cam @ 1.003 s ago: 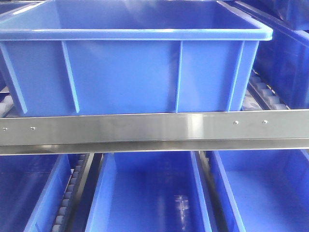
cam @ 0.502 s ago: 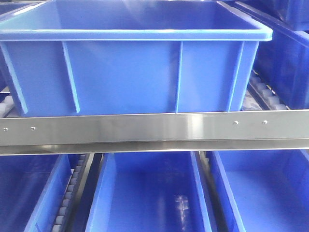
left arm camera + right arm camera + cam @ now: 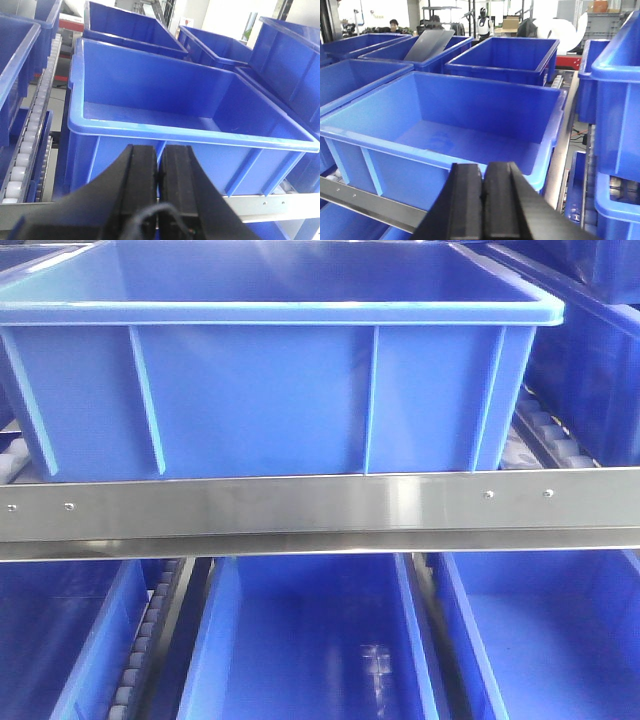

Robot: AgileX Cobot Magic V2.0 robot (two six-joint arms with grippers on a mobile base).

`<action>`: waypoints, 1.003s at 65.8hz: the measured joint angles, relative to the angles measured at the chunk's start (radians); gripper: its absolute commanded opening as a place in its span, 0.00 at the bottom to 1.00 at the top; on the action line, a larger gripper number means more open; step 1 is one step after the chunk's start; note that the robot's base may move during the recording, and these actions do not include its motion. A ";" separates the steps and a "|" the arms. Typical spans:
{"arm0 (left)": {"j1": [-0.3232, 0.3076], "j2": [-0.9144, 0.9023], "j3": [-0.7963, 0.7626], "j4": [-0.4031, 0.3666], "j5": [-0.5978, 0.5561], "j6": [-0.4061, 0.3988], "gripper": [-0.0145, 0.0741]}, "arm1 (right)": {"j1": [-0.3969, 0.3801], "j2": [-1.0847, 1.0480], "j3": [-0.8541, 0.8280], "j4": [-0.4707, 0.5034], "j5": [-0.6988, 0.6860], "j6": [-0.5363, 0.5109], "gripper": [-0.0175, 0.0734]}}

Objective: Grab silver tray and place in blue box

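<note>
Nothing has moved since the earlier front pictures: the blue box (image 3: 290,370) sits in the very same spot, and the shiny spots on the metal bar (image 3: 320,505) look the same too.

The blue box is big and deep. It has a thick lip all the way round the top and straight ribs running up its front wall. It rests on the shelf just behind the metal bar. From the wrist views its inside (image 3: 165,107) shows a bare blue floor with nothing lying in it. More blue boxes stand around it, and three lower boxes (image 3: 310,640) sit under the bar. White rollers (image 3: 27,145) run along the left side of the box.

Far back in the right wrist view, a flat grey sheet (image 3: 428,45) leans tilted in another blue box. It may be the silver tray, but it is too small and dull to be sure.

The left gripper (image 3: 159,167) hangs just in front of the blue box, with its two black fingers pressed together and nothing between them. The right gripper (image 3: 483,187) is also squeezed closed on nothing, in front of the box's near rim.
</note>
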State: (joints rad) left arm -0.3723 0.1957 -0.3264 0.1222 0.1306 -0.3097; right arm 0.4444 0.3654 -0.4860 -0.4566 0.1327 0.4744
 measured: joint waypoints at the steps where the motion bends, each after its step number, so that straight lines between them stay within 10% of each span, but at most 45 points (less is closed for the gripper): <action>1: 0.000 0.000 0.000 -0.001 0.000 0.000 0.16 | 0.000 -0.009 0.000 0.002 0.007 0.000 0.25; 54: 0.000 0.000 0.000 -0.002 0.000 0.002 0.16 | 0.000 -0.032 0.018 0.005 0.067 0.000 0.25; 66: 0.000 0.000 0.000 -0.002 0.000 0.002 0.16 | -0.099 -0.047 0.108 0.065 0.086 -0.098 0.25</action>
State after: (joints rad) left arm -0.3723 0.1957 -0.3264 0.1199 0.1306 -0.3076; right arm 0.3452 0.3189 -0.3780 -0.3916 0.2183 0.3765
